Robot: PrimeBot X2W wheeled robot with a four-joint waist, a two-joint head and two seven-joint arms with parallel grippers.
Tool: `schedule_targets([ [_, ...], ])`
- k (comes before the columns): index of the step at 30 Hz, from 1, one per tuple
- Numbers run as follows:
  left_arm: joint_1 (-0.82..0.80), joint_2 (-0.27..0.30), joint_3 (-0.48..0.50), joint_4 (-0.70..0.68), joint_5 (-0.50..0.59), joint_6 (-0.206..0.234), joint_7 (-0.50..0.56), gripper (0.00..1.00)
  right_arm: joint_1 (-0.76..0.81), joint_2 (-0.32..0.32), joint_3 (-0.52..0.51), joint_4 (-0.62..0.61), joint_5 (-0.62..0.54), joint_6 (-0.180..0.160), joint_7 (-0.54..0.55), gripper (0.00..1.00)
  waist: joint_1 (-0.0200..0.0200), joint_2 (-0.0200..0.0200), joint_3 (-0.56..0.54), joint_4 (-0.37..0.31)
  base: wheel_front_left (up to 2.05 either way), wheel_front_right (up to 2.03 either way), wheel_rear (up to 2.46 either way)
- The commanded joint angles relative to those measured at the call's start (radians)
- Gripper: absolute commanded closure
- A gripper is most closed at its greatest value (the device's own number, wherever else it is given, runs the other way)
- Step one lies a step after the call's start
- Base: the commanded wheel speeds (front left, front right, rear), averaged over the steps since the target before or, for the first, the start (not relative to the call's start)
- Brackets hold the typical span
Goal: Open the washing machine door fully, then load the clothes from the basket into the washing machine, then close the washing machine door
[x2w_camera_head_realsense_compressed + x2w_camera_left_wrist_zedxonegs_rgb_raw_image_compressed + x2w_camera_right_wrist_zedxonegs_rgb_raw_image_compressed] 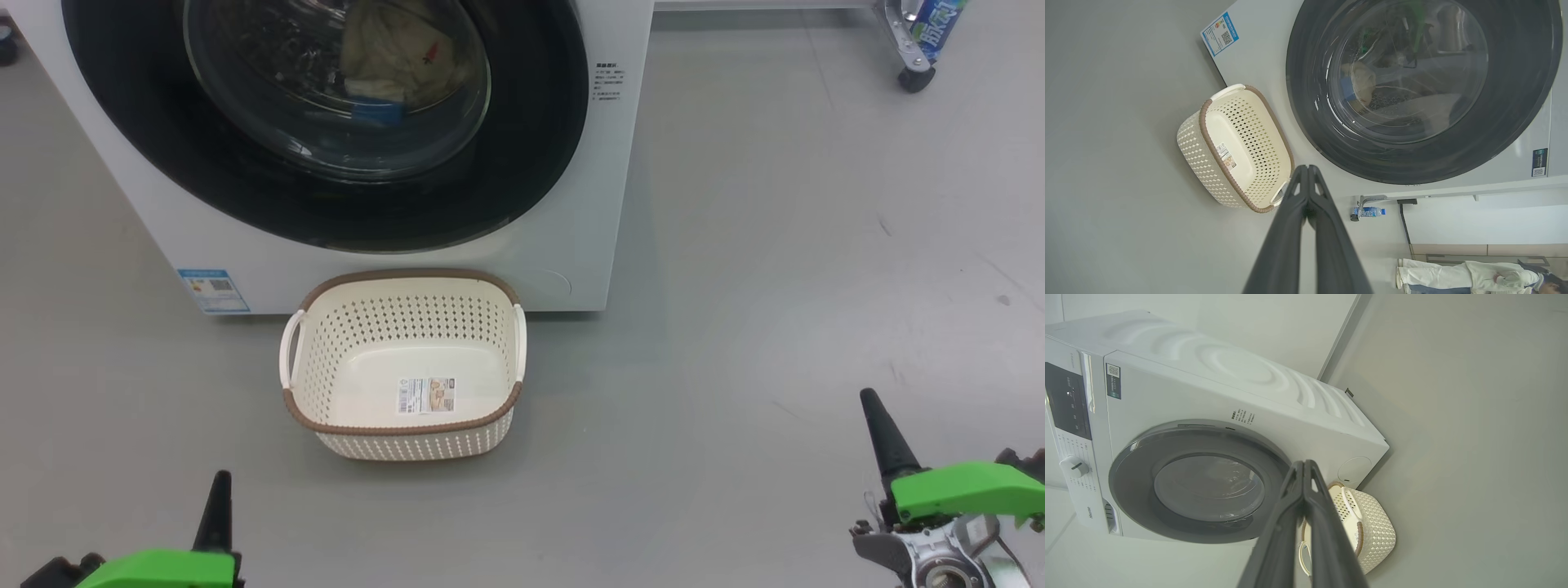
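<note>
The head camera looked steeply down at the front of the washing machine (575,237) and the basket (408,446) just before it. Both wrist cameras, rolled sideways, faced the same door (535,122) and basket from lower down.

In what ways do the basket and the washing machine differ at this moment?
The basket is small, cream and open on top; the washing machine is big, white, its door shut. The basket holds no clothes; the washing machine holds the clothes behind that door. Both stand on the grey floor.
</note>
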Motion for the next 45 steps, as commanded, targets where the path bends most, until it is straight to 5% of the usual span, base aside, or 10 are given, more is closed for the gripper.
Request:
schedule_targets([
  [1, -0.055, 0.014, 0.032, -0.027, -0.028, -0.006, 0.007, 1.0, -0.061, -0.01, 0.005, -0.039, 0.03, -0.002, 0.01, 1.0, 0.0, 0.0, -0.001, 0.001, 0.0, 0.0, 0.0],
  [34, -0.104, 0.018, 0.047, -0.011, -0.414, -0.015, 0.104, 1.0, -0.076, 0.0, -0.058, -0.051, 0.392, -0.003, 0.109, 1.0, 0.0, 0.0, -0.023, 0.022, 0.0, 0.0, 0.0],
  [45, -0.104, 0.018, 0.047, -0.011, -0.418, -0.016, 0.105, 1.0, -0.076, 0.002, -0.062, -0.051, 0.392, -0.003, 0.113, 1.0, 0.0, 0.0, -0.023, 0.022, 0.0, 0.0, 0.0],
])
